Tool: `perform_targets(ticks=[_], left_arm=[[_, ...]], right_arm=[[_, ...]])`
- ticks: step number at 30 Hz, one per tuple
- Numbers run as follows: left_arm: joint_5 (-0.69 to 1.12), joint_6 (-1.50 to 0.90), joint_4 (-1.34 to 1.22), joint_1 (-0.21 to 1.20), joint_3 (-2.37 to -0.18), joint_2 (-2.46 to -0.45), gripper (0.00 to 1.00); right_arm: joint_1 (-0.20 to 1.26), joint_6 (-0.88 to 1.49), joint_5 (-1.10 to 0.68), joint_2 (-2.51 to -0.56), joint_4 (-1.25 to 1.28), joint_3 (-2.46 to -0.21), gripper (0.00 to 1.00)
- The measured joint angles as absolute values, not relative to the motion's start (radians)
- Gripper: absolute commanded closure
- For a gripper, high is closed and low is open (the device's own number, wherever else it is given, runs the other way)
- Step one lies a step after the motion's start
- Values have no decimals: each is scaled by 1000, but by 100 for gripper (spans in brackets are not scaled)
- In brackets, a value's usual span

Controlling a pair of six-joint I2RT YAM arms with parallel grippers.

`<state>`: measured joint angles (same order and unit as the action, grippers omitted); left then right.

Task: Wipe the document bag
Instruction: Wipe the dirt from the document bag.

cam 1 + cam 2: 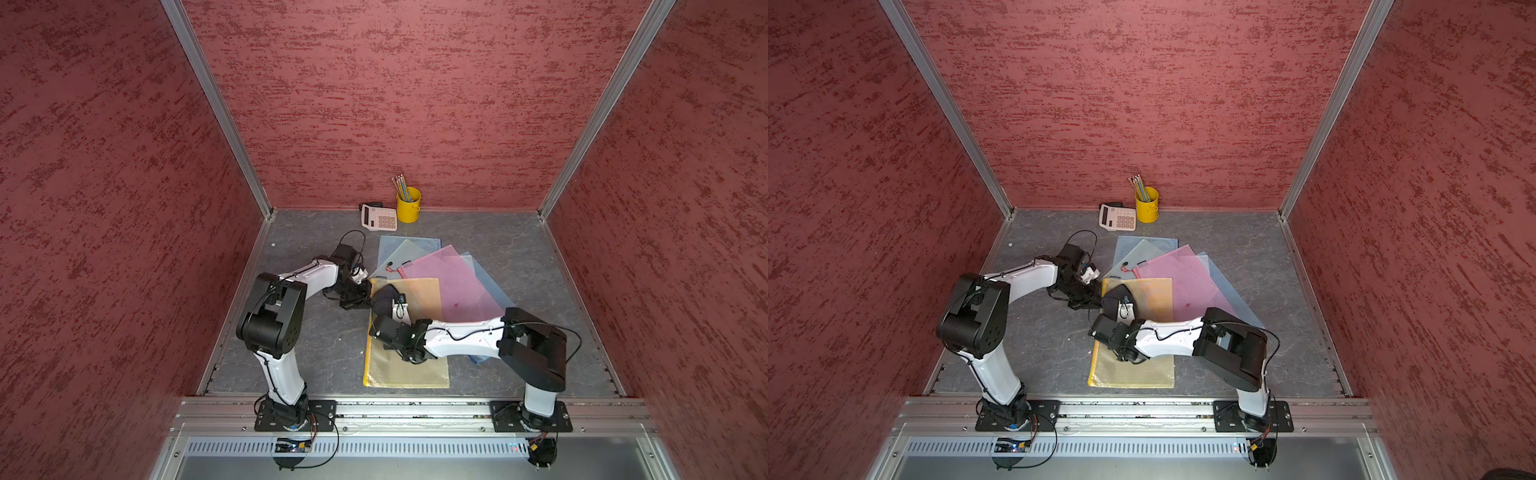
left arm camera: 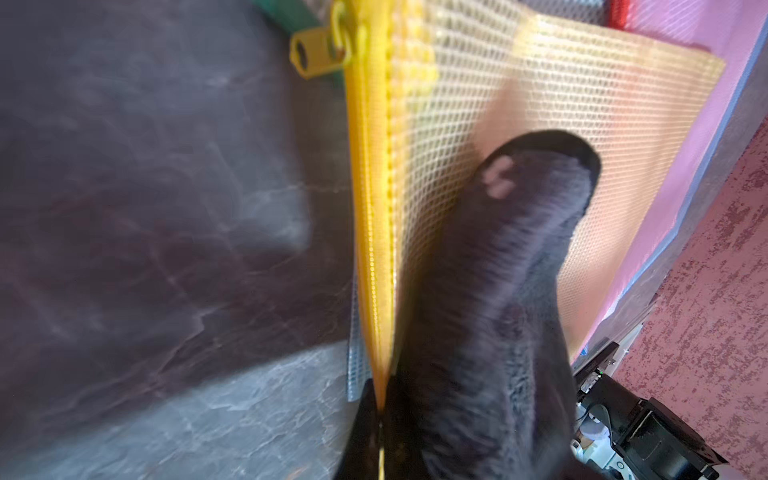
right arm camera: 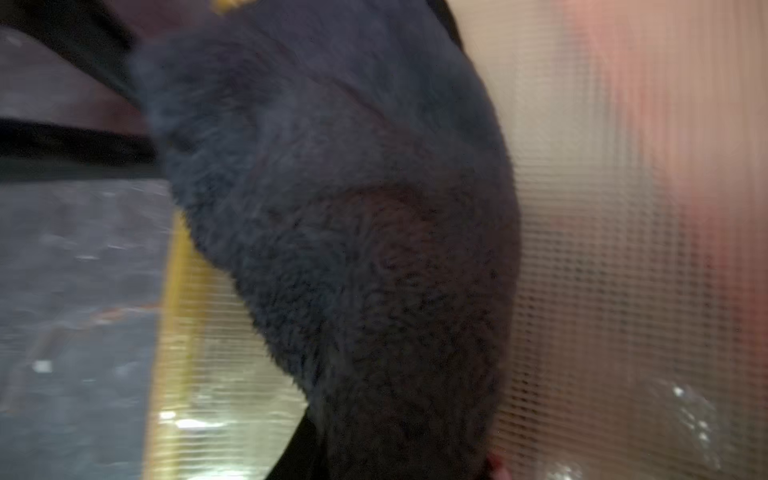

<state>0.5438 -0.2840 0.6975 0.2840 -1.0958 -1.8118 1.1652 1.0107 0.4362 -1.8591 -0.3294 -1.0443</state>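
As left fingers (image 2: 359, 436) pinch bag (image 1: 405, 365), bent right arm (image 1: 461, 334) presses cloth (image 1: 383, 300).

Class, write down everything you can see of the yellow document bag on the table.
The yellow document bag is a translucent mesh-patterned plastic pouch, rectangular, with a yellow zipper along one long edge and a pull tab. It lies on the grey table, its far corner overlapping the pink bag. The left gripper pinches its zipper edge; a dark cloth rests on it.
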Motion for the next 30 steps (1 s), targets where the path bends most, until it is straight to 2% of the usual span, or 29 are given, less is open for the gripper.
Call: perform_targets(ticks=[5,11,15,18,22,27,30], left_arm=[[545,-284,698,281,-1096,-1812,100],[545,-281,699,279,-1096,-1812,100],[545,-280,698,279,-1096,-1812,100],[545,-280,698,279,-1094,-1812,100],[544,-284,694,281,-1092,-1812,100],[542,-288,690,282,-1092,-1812,100],[542,-292,690,282,-1092,-1812,100]], right_arm=[[1195,1152,411,-1705,-393,-908,70],[1280,1258,386,-1534,-731,-895,70],[1131,1156,436,-1451,-777,-1041,69],[1016,1021,481,-1497,-683,-1180,69],[957,859,487,-1676,-490,-1295,69],[938,769,446,-1904,-371,-1301,69],[935,764,437,-1921,-359,-1212,69]])
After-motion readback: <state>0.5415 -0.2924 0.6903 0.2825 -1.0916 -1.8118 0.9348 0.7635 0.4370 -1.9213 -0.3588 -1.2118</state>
